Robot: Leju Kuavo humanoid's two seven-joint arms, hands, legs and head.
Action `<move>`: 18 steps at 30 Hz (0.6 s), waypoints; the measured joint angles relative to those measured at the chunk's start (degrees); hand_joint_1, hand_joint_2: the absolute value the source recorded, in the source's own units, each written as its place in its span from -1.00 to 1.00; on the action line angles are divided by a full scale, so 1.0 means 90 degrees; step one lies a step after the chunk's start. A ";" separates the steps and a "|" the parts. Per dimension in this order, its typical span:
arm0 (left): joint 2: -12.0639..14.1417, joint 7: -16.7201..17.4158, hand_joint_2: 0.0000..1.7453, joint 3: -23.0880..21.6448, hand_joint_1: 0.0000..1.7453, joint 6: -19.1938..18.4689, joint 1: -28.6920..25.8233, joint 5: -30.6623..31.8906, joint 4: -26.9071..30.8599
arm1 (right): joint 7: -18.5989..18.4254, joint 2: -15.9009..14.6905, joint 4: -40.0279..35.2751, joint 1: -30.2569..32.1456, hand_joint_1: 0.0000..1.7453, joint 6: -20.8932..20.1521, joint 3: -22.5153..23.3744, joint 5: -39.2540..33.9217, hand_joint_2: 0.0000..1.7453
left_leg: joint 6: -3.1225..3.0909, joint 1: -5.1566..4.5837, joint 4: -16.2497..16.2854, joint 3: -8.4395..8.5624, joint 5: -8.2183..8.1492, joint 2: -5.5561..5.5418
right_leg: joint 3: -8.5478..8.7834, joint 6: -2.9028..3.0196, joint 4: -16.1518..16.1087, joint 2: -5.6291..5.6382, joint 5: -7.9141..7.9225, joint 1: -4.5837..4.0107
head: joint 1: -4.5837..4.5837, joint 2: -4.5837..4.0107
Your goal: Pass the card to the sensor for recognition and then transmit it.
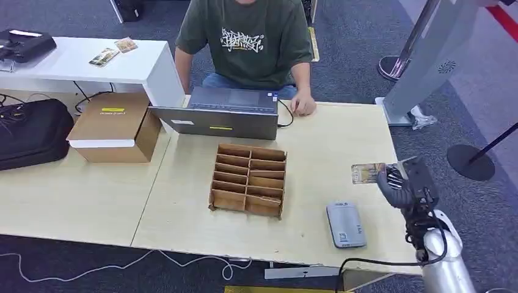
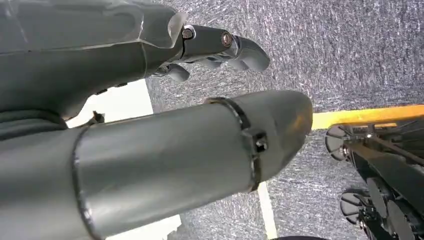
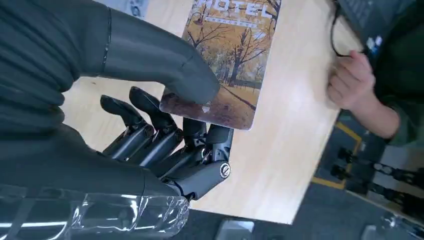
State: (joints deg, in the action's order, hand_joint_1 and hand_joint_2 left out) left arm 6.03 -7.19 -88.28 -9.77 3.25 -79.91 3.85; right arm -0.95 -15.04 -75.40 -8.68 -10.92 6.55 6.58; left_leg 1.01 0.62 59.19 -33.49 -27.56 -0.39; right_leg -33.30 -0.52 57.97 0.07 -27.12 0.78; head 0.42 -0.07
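My right hand (image 1: 400,182) hovers above the table's right end and pinches a card (image 1: 367,173) with an autumn-tree picture. Up close, the thumb presses the card (image 3: 231,55) against the dark fingers (image 3: 200,142). The card sticks out to the left of the hand, above the tabletop. A grey card sensor (image 1: 346,224) lies flat on the table near the front edge, below and left of the hand. My left hand (image 2: 225,47) hangs over grey carpet, its fingers curled and nothing in it.
A wooden compartment organiser (image 1: 248,179) sits mid-table. Behind it stands a laptop (image 1: 223,114), with a person in a green shirt (image 1: 250,36) seated there, one hand (image 1: 303,107) on the table. A cardboard box (image 1: 116,126) and black bag (image 1: 30,131) lie left.
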 joint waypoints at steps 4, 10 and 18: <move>-0.0061 0.0002 -1.00 0.0000 -1.00 0.0027 -0.0004 -0.0039 0.0000 | 0.0236 0.0146 -0.0270 -0.0004 1.00 0.0888 0.0066 0.0730 1.00 | 0.0000 0.0000 0.0000 -0.0004 0.0000 -0.0004 | -0.0002 0.0000 0.0000 -0.0003 -0.0001 0.0000 | 0.0000 0.0000; -0.0153 0.0015 -1.00 0.0000 -1.00 0.0092 0.0012 -0.0061 0.0000 | 0.0402 0.0396 -0.0681 0.0035 1.00 0.2227 0.0039 0.2603 1.00 | 0.0000 0.0000 0.0000 -0.0003 0.0000 -0.0004 | -0.0002 0.0000 0.0000 -0.0004 -0.0001 0.0000 | 0.0000 0.0000; -0.0223 0.0015 -1.00 0.0000 -1.00 0.0097 0.0050 -0.0087 -0.0002 | 0.0161 0.0608 -0.1111 0.0165 1.00 0.3970 -0.0167 0.6450 1.00 | 0.0000 0.0001 0.0000 -0.0003 0.0000 -0.0003 | -0.0003 0.0000 0.0000 -0.0003 -0.0001 -0.0001 | 0.0002 -0.0002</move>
State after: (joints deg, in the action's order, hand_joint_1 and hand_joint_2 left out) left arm 4.02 -7.06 -88.28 -8.90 3.70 -80.70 3.82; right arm 0.50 -9.57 -85.40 -7.19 24.81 5.05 64.63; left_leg 1.00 0.62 59.18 -33.51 -27.56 -0.41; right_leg -33.33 -0.52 57.97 0.05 -27.13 0.77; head 0.44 -0.09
